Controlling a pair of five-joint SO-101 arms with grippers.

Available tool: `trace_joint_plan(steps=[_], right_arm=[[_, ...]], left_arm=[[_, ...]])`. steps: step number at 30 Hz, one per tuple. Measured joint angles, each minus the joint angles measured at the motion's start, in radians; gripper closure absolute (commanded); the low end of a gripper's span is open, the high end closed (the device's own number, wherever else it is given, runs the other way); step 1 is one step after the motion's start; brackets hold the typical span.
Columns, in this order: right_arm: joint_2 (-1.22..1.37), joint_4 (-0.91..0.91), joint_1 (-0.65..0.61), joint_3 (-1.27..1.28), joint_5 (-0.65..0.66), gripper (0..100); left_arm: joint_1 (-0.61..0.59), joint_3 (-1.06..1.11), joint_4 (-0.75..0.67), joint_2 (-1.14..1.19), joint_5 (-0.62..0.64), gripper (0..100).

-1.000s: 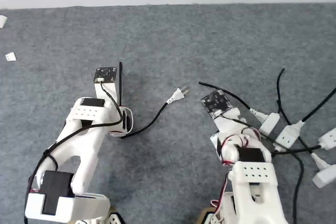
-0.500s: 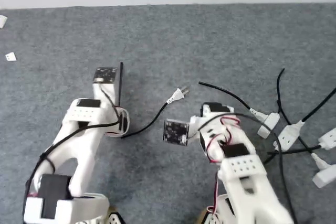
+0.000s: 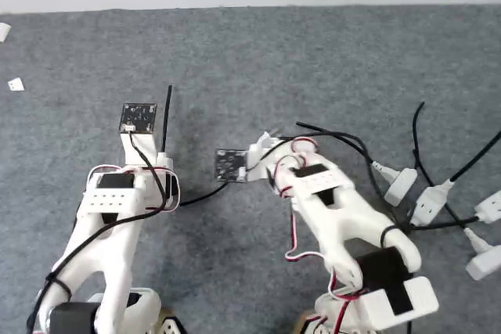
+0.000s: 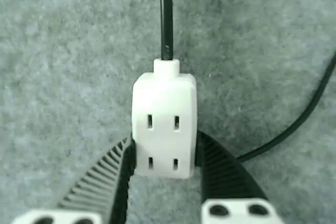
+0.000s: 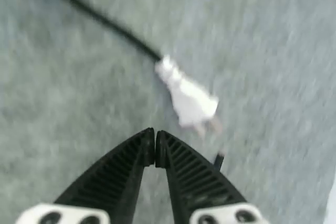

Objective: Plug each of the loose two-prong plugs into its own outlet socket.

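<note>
A white outlet socket point(image 4: 164, 129) with two pairs of slots and a black cord point(image 4: 166, 14) sits between the black fingers of my left gripper point(image 4: 164, 153), which is shut on its sides. The loose white two-prong plug point(image 5: 189, 100) lies on the grey carpet on its black cord point(image 5: 94, 17), prongs pointing away. My right gripper point(image 5: 155, 142) hovers just short of it, shut with nothing between its tips. In the high view the plug point(image 3: 266, 140) shows at the right arm's wrist, and the left arm stands to its left.
Several white sockets and plugs on black cords lie tangled at the right: one point(image 3: 399, 183), another point(image 3: 427, 202), a third point(image 3: 489, 207). Small white scraps point(image 3: 16, 84) lie far left. A pale wall bounds the carpet at the back.
The right arm has swung left from the cord tangle to the loose plug in the middle. The left arm has shifted slightly left and away with its socket.
</note>
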Motion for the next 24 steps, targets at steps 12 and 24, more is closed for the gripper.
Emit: trace_joint_plan(steps=[12,24], right_arm=[[0.028,0.238,-0.107,-0.229,0.038,85.4],[0.308,0.391,-0.103,-0.514,0.038,85.4]], left_arm=[[-0.110,-0.086,0.002,0.095,0.021,99],[-0.112,-0.086,0.002,0.095,0.021,99]])
